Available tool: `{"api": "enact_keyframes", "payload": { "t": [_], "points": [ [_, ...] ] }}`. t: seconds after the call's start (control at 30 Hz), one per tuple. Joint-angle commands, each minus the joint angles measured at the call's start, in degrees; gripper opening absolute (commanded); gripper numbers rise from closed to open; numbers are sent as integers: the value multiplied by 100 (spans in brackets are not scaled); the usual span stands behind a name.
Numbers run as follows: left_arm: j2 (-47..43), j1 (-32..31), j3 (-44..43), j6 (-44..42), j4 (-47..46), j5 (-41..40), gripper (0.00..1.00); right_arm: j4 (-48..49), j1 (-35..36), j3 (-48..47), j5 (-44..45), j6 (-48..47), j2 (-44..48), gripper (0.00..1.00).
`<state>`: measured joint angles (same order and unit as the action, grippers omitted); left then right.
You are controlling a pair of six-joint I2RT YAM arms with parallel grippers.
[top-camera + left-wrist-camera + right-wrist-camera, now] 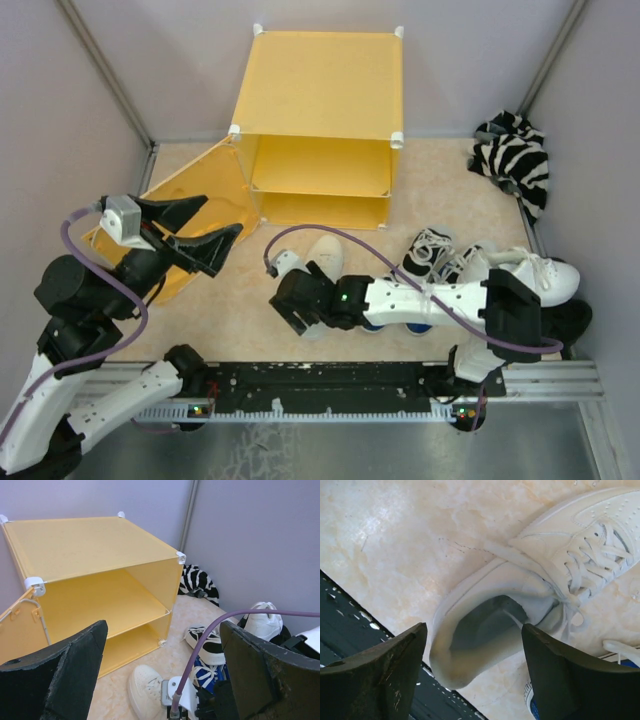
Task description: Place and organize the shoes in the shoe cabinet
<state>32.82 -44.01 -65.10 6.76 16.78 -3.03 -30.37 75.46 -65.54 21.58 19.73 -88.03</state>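
White sneaker (535, 580) lies centre-frame beneath the right gripper (472, 630), jaws apart; it should straddle the heel collar squarely.

Right tool (293, 315) hovers over white sneaker (326, 255) — shoe cabinet (320, 85) open.

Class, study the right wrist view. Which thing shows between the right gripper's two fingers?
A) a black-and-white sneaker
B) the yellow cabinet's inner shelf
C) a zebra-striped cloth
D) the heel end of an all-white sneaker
D: in the right wrist view the right gripper is open, and the heel opening of the white sneaker shows between its two dark fingers, with the shoe lying on the beige table.
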Motion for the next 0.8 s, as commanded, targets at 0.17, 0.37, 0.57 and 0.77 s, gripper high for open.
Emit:
{"api": "enact_keyframes", "payload": {
  "t": [0.17, 0.37, 0.57, 0.77],
  "points": [
    [137, -20, 130, 114, 118, -187, 99, 27, -14, 276, 809, 442, 1299, 78],
    [325, -20, 801, 769, 71, -39, 97, -1425, -65, -103, 1939, 1265, 2281, 73],
    [861, -16, 1762, 2056, 27, 296, 99, -2984, -733, -477, 3102, 2083, 3150, 74],
    [1420, -127, 2249, 2876, 423, 127, 99, -3031, -1978, -526, 2832, 1439, 3736, 73]
  ]
}}
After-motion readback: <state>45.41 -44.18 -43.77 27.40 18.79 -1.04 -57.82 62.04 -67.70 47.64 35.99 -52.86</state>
